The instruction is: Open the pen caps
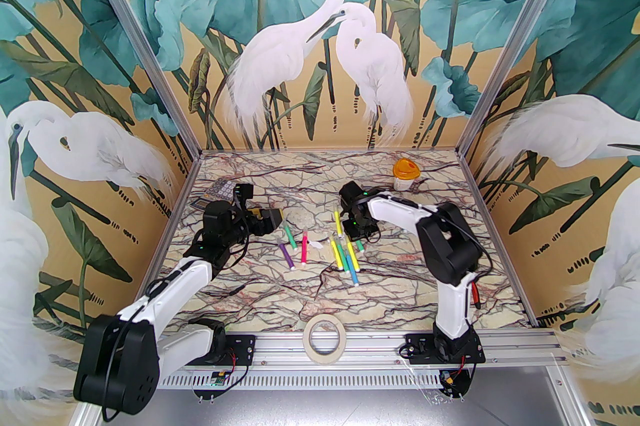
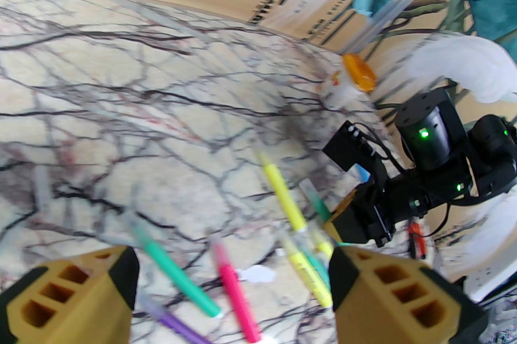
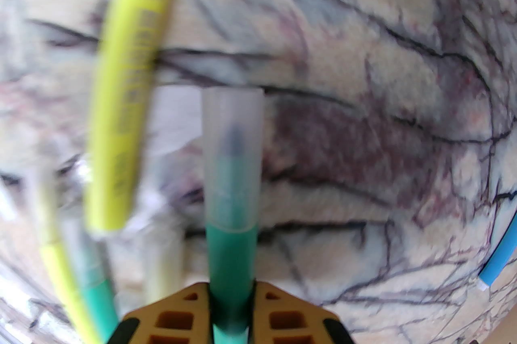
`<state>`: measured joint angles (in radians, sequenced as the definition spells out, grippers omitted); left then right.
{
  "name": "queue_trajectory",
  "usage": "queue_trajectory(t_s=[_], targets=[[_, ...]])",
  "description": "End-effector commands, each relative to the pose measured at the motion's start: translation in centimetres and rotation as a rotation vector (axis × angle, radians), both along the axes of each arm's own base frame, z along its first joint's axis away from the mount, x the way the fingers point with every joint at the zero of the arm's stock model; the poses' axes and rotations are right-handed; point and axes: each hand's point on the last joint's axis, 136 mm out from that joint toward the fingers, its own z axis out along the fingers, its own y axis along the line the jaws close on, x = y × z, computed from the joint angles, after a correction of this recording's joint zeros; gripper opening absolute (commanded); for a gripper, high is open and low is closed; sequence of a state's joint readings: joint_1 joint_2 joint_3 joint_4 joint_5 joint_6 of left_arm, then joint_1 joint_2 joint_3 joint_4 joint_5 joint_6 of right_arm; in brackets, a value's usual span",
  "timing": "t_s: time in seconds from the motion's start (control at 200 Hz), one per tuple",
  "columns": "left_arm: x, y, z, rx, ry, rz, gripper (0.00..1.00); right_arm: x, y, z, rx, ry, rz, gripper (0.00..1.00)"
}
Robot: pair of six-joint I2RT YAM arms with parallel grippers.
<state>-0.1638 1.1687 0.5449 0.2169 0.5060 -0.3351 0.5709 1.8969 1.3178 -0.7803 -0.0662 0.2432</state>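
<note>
Holding one green pen (image 3: 231,253) by the barrel in the right gripper (image 3: 230,294), jaws pinched tight on it, clear cap (image 3: 232,156) pointing away from the gripper. Left gripper (image 2: 230,282) is wide and empty, above the other pens (image 1: 345,256) scattered mid worktop (image 1: 400,294). I judge the pen light, stiff and slick plastic, the cap friction-fit and thin-walled. I'd take the cap mid-length, squeeze lightly, and pull straight along the axis.
</note>
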Motion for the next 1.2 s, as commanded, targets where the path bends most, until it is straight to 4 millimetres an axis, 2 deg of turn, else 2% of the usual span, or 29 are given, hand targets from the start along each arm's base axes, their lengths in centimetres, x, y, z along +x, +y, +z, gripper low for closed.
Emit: queue_trajectory(t_s=[0.0,0.135,0.24,0.355,0.52,0.84,1.19], targets=[[-0.4,-2.1,1.2,-0.119,-0.003,-0.093,0.82,0.8,1.9,4.1,0.164,-0.101,0.019,0.04],[-0.4,-4.0,1.5,-0.173,0.021,-0.159,0.8,0.5,3.2,7.0,0.299,-0.177,0.073,0.0],[-0.7,-6.4,2.1,-0.184,0.029,-0.239,0.78,-0.1,4.4,8.9,0.396,-0.221,0.13,0.0],[-1.1,-8.9,3.1,-0.212,0.033,-0.327,0.76,-0.9,5.1,10.2,0.471,-0.251,0.182,0.0],[-1.0,-11.0,4.7,-0.304,0.028,-0.4,0.71,-2.0,5.9,11.4,0.524,-0.287,0.248,0.0],[-1.3,-13.5,4.6,-0.31,0.062,-0.471,0.66,-3.7,7.7,12.9,0.569,-0.324,0.35,0.0],[-1.5,-14.2,4.4,-0.272,0.092,-0.484,0.59,-4.0,8.5,13.6,0.58,-0.345,0.388,0.0]])
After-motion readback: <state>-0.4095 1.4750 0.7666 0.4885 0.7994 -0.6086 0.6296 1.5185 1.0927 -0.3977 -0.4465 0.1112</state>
